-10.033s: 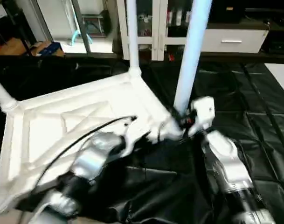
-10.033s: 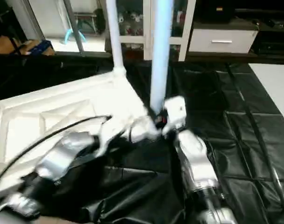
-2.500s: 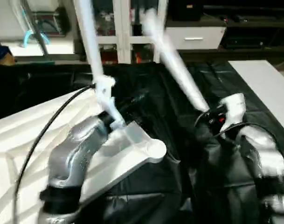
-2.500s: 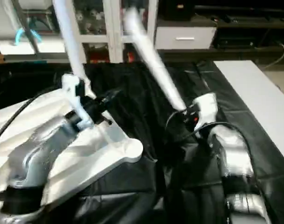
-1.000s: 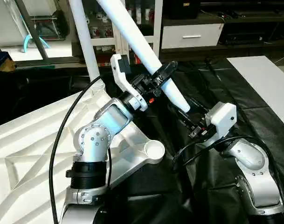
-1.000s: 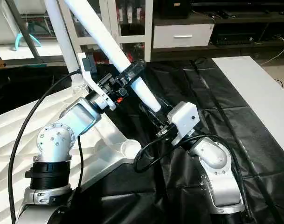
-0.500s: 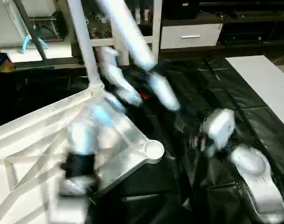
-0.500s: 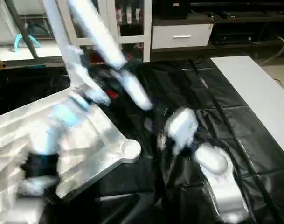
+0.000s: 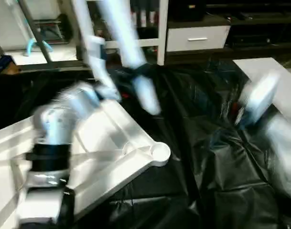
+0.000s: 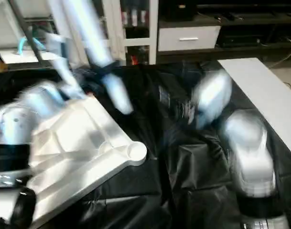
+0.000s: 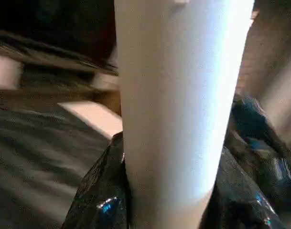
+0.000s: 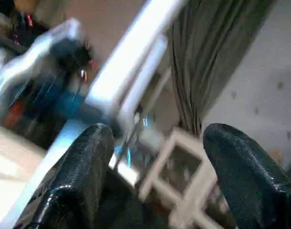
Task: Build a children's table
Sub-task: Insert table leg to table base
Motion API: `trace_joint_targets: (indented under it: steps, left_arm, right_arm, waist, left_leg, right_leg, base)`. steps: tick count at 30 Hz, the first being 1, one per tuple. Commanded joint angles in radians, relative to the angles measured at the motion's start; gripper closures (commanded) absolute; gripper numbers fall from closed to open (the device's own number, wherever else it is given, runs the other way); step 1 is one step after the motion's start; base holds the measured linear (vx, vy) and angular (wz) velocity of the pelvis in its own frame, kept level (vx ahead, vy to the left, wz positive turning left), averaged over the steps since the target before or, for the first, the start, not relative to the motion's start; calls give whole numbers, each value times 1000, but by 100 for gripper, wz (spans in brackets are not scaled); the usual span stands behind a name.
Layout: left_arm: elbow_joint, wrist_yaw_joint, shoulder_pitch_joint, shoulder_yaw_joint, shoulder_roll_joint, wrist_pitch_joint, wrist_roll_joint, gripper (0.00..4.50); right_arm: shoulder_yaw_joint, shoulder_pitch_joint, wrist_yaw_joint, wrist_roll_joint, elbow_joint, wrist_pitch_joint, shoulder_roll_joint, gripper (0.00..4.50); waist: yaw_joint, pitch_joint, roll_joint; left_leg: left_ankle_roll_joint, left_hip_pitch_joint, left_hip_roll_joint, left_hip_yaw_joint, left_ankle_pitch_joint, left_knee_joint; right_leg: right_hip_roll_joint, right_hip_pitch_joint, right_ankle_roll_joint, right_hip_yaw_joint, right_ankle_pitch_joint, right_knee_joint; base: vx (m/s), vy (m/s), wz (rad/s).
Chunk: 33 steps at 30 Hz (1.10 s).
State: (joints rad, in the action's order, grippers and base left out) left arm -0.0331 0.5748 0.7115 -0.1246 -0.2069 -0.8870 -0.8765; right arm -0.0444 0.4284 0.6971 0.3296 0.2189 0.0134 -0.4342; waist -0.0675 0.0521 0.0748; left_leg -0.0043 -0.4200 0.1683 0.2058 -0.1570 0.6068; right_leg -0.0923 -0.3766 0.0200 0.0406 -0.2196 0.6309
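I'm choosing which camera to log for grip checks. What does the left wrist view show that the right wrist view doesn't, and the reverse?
Left wrist view: the white tube leg up close, clamped between the left tool's black fingers, with black sheeting behind.

Right wrist view: the right tool, its two black fingers spread wide with nothing between them, and past them the left tool holding the leg.

Both: the same white leg and the black floor covering.
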Motion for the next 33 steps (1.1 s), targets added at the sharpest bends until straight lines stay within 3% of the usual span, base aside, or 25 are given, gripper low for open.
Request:
trace_joint_targets:
  steps: [1,3,4,5,6,7,8,9,10,11,12,14,17,18,19,20,21,22,25,28,33]
  left_arm:
    - [62,63,-8,42,-11,-76,-79,296]
    - [82,124,-37,122,-31,-92,-56,296]
    - [82,137,-42,137,-34,-96,-49,296]
    - [72,116,-39,124,-15,-128,-75,296]
    - [64,86,-33,101,11,-171,-109,296]
    - [63,80,-31,97,14,-179,-115,296]
    - [51,25,-18,65,52,-253,-169,296]
    - [44,11,-15,56,63,-265,-184,296]
    - [39,-24,-12,37,81,-292,-215,296]
    - [37,-40,-12,28,89,-305,-230,296]
    - [37,-51,-14,23,92,-312,-247,296]
    - [37,-60,-18,20,94,-318,-261,296]
    - [56,-91,-49,9,97,-346,-298,296]
    - [62,-106,-55,-1,103,-361,-306,296]
    - [62,-106,-55,-1,103,-361,-306,296]
    - [73,-145,-69,-25,118,-401,-345,296]
    - [73,-145,-69,-25,118,-401,-345,296]
    - [81,-173,-76,-35,123,-428,-385,296]
    - [100,-185,-94,-16,112,-497,-460,296]
    - [108,-175,-100,-2,102,-518,-467,296]
    - [108,-175,-100,-2,102,-518,-467,296]
  right_arm:
    - [-3,80,16,-20,-22,-7,-23,78]
    - [51,179,73,-217,-114,122,-115,71]
    - [66,203,88,-271,-143,157,-142,48]
    - [85,245,103,-339,-200,222,-180,40]
    - [103,289,86,-407,-262,284,-216,34]
    - [106,297,82,-419,-273,295,-222,26]
    - [138,383,27,-539,-391,407,-278,16]
    - [144,406,7,-567,-422,442,-289,9]
    - [160,442,-27,-591,-465,489,-307,7]
    - [165,458,-42,-599,-486,515,-313,7]
    - [166,472,-49,-600,-510,551,-314,7]
    - [165,483,-56,-605,-533,589,-316,7]
    - [153,523,-131,-659,-617,776,-320,7]
    - [151,537,-151,-670,-651,830,-319,7]
    - [151,537,-151,-670,-651,830,-319,7]
    - [169,570,-224,-732,-720,902,-327,7]
    - [169,570,-224,-732,-720,902,-327,7]
    - [188,594,-278,-784,-765,942,-335,7]
    - [215,638,-336,-852,-846,1009,-348,7]
    - [222,649,-338,-862,-868,1019,-351,7]
    - [222,649,-338,-862,-868,1019,-351,7]
  waist:
    - [2,-72,-2]
    - [5,-73,-1]
    - [6,-74,-5]
    - [5,-71,4]
    - [8,-73,1]
    - [8,-73,1]
    - [9,-72,-5]
    - [9,-71,-8]
    - [11,-70,-12]
    - [11,-72,-10]
    - [15,-71,-26]
    - [14,-74,-21]
    - [14,-73,-39]
    - [13,-76,-30]
    - [16,-73,-29]
    - [16,-72,-31]
    - [19,-69,-29]
    - [20,-67,-28]
    - [23,-65,-32]
    - [27,-59,-35]
    - [31,-59,-39]
  left_leg:
    - [10,44,49,-34,-232,-69]
    - [5,43,48,-34,-212,-66]
    - [1,42,48,-34,-206,-63]
    - [9,41,45,-31,-202,-58]
    - [6,43,43,-27,-202,-52]
    - [6,43,43,-27,-202,-52]
    - [16,39,44,-28,-198,-48]
    - [22,42,40,-25,-197,-46]
    - [48,37,39,-27,-191,-44]
    - [56,39,40,-26,-186,-43]
    - [81,35,38,-25,-170,-42]
    - [110,33,38,-26,-146,-36]
    - [140,32,40,-24,-125,-33]
    - [133,35,43,-25,-134,-30]
    - [133,35,41,-24,-139,-29]
    - [129,35,44,-26,-148,-29]
    - [120,38,42,-25,-175,-31]
    - [114,39,43,-26,-190,-31]
    - [78,43,44,-28,-249,-33]
    - [63,41,42,-28,-294,-36]
    - [54,37,40,-30,-305,-38]
  right_leg:
    - [-44,26,-250,-26,-77,-70]
    - [-41,25,-242,-23,-70,-71]
    - [-44,29,-245,-23,-70,-68]
    - [-48,28,-247,-27,-82,-70]
    - [-49,27,-257,-26,-92,-71]
    - [-49,27,-257,-26,-92,-71]
    - [-52,30,-272,-25,-105,-70]
    - [-47,28,-277,-24,-117,-76]
    - [-46,32,-280,-24,-116,-76]
    - [-45,30,-283,-24,-109,-74]
    - [-40,33,-283,-23,-89,-76]
    - [-43,34,-287,-22,-75,-69]
    - [-38,31,-293,-20,-66,-69]
    - [-40,26,-297,-18,-80,-65]
    - [-36,24,-297,-18,-86,-67]
    - [-35,23,-296,-17,-94,-63]
    - [-30,20,-293,-15,-118,-67]
    - [-31,19,-289,-16,-129,-67]
    - [-27,13,-277,-15,-142,-63]
    - [-28,12,-253,-18,-173,-67]
    - [-30,14,-230,-22,-181,-68]
  base:
    - [0,0,0]
    - [0,0,0]
    - [0,0,0]
    - [0,0,0]
    - [0,0,0]
    - [0,0,0]
    - [0,0,0]
    - [0,0,0]
    - [0,0,0]
    - [0,0,0]
    - [0,0,0]
    - [0,0,0]
    - [0,0,0]
    - [0,0,0]
    - [0,0,0]
    - [0,0,0]
    - [0,0,0]
    - [0,0,0]
    - [0,0,0]
    - [0,0,0]
    - [0,0,0]
